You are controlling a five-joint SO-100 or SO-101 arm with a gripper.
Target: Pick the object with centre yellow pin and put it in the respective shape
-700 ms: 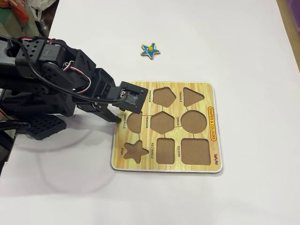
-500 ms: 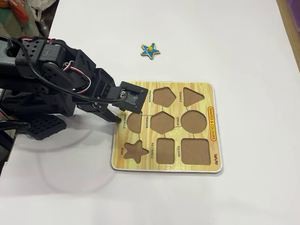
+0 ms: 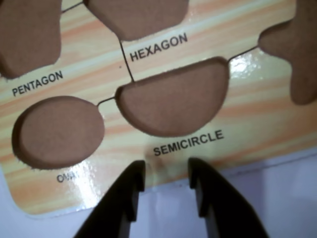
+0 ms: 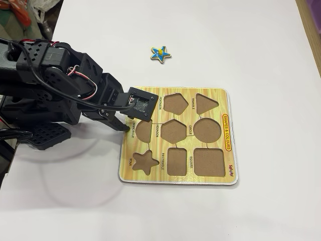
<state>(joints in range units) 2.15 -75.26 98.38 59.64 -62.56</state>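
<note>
Gripper (image 3: 166,181) empty at the board's edge, pick not yet begun.

We see the two dark fingers parted by a narrow gap with nothing between them, poised at the near edge of the puzzle board (image 4: 220,98), just beside the semicircle cut-out (image 3: 173,101). Our blue star (image 4: 160,53) lies on the white table (image 4: 261,45) well apart from the board, beyond the side that carries the pentagon and triangle holes, and well clear of the gripper. The star-shaped cut-out (image 4: 144,161) sits empty at a corner on the board's side farthest from the star. Whether the fingertips touch the board we cannot quite tell; the wrist view is soft. As we judge it, reaching, grasping, carrying and seating all remain.
</note>
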